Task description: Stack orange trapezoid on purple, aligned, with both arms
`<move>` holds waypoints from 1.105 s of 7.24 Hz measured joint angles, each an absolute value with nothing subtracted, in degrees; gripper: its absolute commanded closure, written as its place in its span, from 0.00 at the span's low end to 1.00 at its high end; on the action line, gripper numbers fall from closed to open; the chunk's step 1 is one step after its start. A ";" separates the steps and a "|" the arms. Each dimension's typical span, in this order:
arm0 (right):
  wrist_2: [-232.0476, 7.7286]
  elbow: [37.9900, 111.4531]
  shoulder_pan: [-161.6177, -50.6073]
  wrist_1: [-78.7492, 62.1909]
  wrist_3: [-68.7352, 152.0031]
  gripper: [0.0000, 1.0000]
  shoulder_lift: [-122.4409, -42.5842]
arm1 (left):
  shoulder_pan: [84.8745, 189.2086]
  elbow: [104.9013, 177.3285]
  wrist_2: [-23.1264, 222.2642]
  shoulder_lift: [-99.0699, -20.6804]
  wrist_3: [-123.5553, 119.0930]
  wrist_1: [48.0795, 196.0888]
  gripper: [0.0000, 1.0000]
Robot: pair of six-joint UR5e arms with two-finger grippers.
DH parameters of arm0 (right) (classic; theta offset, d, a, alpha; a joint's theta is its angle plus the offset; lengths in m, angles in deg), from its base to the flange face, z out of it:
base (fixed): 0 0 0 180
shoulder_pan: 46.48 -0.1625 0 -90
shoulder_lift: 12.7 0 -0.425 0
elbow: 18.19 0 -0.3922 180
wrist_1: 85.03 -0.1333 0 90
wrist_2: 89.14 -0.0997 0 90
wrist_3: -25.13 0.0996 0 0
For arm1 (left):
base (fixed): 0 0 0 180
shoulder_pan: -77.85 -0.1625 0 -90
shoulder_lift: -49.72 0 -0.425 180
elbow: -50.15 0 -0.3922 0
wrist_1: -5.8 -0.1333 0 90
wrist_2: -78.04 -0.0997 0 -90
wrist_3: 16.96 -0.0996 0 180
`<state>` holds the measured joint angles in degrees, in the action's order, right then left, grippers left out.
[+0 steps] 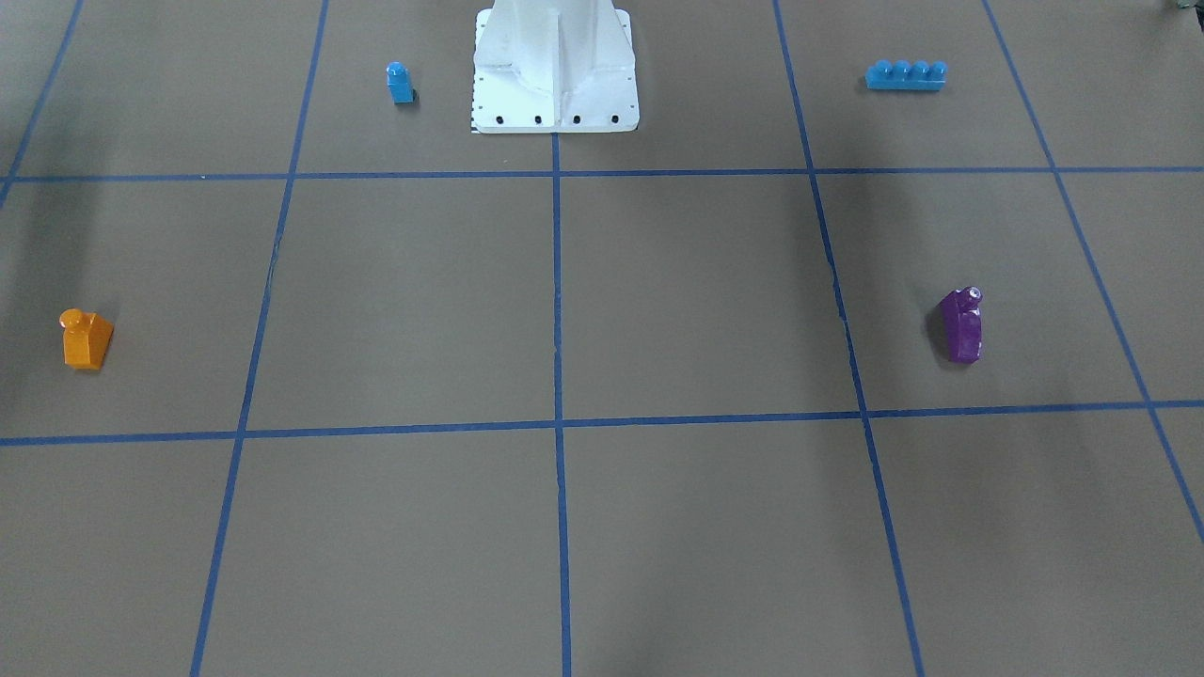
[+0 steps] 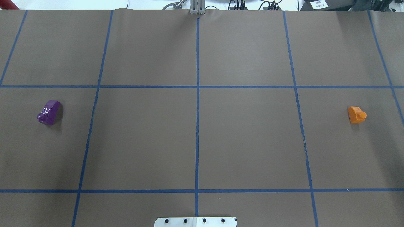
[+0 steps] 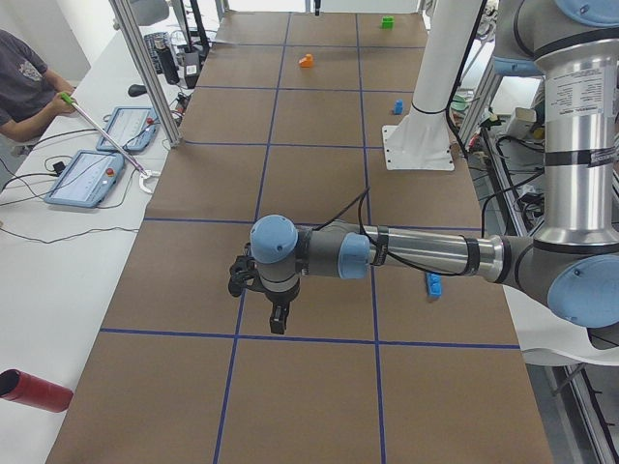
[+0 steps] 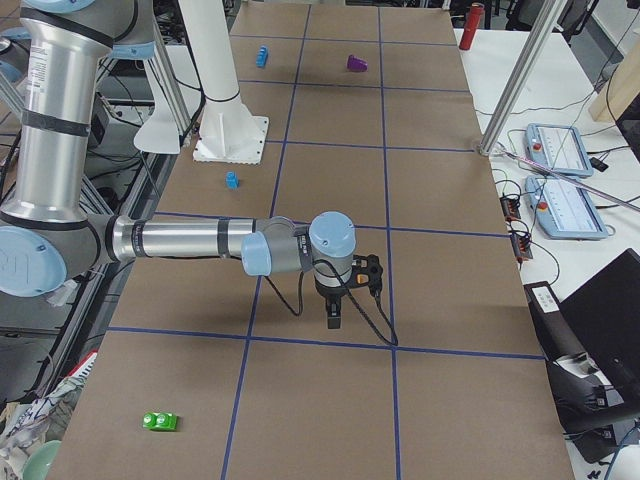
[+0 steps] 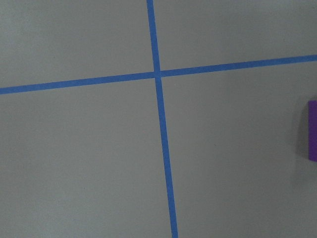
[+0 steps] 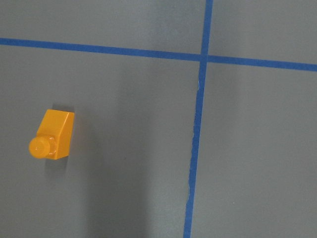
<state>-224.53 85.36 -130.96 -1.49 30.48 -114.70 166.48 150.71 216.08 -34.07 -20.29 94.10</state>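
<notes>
The orange trapezoid (image 1: 87, 339) stands upright on the brown table on my right side. It also shows in the overhead view (image 2: 356, 114) and below my right wrist camera (image 6: 53, 135). The purple brick (image 1: 962, 326) lies tilted on my left side (image 2: 49, 112), and only its edge shows in the left wrist view (image 5: 312, 130). My left gripper (image 3: 276, 314) hangs above the table and shows only in the left side view. My right gripper (image 4: 333, 315) shows in the right side view and just at the top edge of the left side view. I cannot tell whether either is open or shut. Neither touches a brick.
A small blue one-stud brick (image 1: 400, 83) and a long blue four-stud brick (image 1: 906, 75) sit either side of the white robot base (image 1: 555, 66). A green brick (image 4: 160, 421) lies at the table's right end. A red cylinder (image 3: 34, 390) and an operator (image 3: 24, 77) are at the side bench.
</notes>
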 measured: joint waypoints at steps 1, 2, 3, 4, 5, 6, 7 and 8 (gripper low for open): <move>-225.83 85.15 -130.95 -1.63 30.47 0.00 -115.11 | 166.39 150.59 218.17 -33.83 -20.23 94.13 0.00; -227.02 85.11 -130.95 -1.89 30.41 0.00 -115.69 | 165.53 150.55 219.54 -33.68 -20.09 94.11 0.00; -227.40 85.04 -130.94 -2.02 30.36 0.00 -115.96 | 163.48 150.62 220.12 -33.70 -19.44 94.16 0.00; -227.35 84.95 -130.91 -2.05 30.33 0.00 -115.99 | 160.68 151.24 220.30 -33.89 -16.32 94.65 0.00; -227.33 84.88 -130.89 -2.08 30.34 0.00 -115.94 | 157.43 152.42 220.33 -34.18 -10.65 96.76 0.00; -227.43 84.85 -130.87 -2.11 30.35 0.00 -115.91 | 153.36 153.39 220.09 -34.40 -2.94 101.54 0.00; -227.45 84.83 -130.86 -2.14 30.23 0.00 -115.90 | 149.21 153.93 218.29 -34.61 5.12 106.98 0.00; -227.37 84.83 -130.86 -2.14 29.95 0.00 -115.89 | 146.15 154.15 215.57 -34.69 10.62 110.78 0.00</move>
